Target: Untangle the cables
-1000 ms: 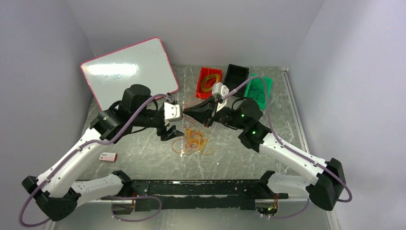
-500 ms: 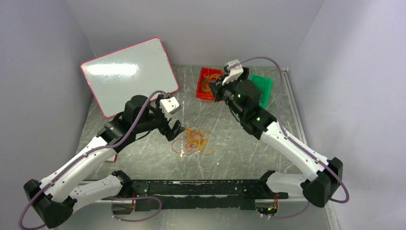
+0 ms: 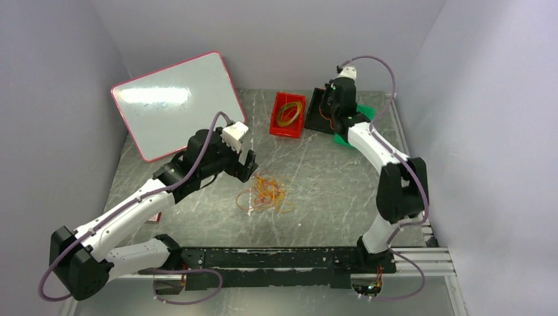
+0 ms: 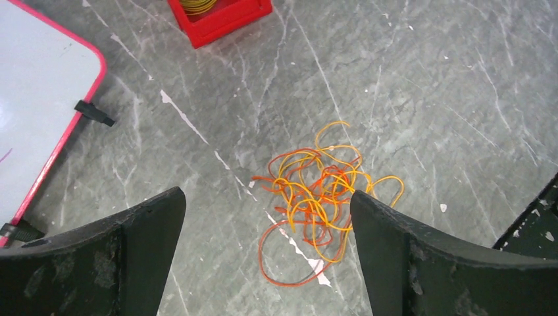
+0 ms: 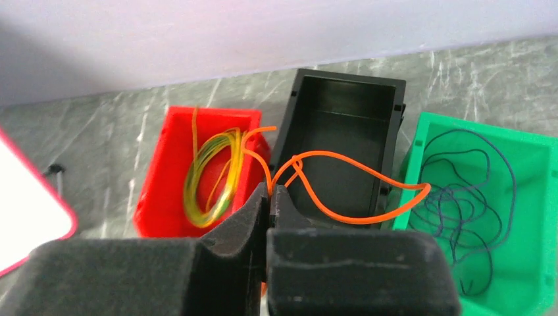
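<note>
The right gripper (image 5: 270, 197) pinches one limp orange cable (image 5: 329, 153), while the left gripper (image 4: 266, 197), spread, hovers over the light cables (image 4: 316, 194), probably best taken by an outer loop.

We count three bins, upper middle: red bin (image 5: 154, 197), black bin (image 5: 342, 118), green bin (image 5: 536, 197). One whiteboard (image 3: 174, 102), upper left. One tangle of cables (image 4: 319, 194), centre. One separate orange cable (image 5: 368, 167).

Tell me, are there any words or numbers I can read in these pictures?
No words or numbers can be read here.
The whiteboard: only faint smudges, nothing readable.
The small red-and-white tag: mostly covered, too small to read.
The red bin, black bin and green bin: no labels show.
</note>
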You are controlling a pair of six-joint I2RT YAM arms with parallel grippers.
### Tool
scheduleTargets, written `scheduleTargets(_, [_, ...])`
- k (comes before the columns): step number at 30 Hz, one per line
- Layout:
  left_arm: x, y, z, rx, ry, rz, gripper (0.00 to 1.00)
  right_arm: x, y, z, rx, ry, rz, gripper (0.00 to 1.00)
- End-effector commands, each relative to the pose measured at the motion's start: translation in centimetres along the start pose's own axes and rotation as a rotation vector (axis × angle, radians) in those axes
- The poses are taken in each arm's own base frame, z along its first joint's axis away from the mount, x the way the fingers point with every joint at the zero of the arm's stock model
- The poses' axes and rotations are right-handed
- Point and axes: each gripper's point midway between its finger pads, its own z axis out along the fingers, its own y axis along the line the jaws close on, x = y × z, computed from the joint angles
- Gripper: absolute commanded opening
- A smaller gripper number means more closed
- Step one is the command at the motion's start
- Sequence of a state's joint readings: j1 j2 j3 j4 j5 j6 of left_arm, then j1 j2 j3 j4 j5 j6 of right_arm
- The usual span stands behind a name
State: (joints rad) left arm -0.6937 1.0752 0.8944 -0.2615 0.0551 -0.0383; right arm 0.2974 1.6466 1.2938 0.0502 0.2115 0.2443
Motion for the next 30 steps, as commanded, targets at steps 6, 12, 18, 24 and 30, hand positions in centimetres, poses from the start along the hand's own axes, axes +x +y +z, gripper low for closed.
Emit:
scheduleTargets(6, [-0.1, 0.9, 0.2, -0.032, -0.032, -0.012, 1.00, -0.9, -2.5, 9.5, -0.040, -0.098, 0.133, 0.00])
scheduleTargets(12, [0.1, 0.8, 0.3, -0.021, -0.023, -0.012, 1.00, -1.3, -1.6, 12.1, -0.117, -0.120, 0.153, 0.00])
scheduleTargets(18, [0.4, 0.6, 0.6, -0.006, -0.002, -0.012, 1.00, -2.4, -1.8, 12.7, -0.137, -0.157, 0.169, 0.00])
scheduleTargets(24, [0.6, 0.6, 0.7, -0.007, 0.001, -0.011, 1.00, 0.4, -3.1, 13.7, -0.081, -0.099, 0.156, 0.00])
scheduleTargets(30, [0.8, 0.5, 0.8, -0.002, 0.011, -0.014, 1.00, 5.3, -5.2, 14.5, 0.016, 0.011, 0.146, 0.00])
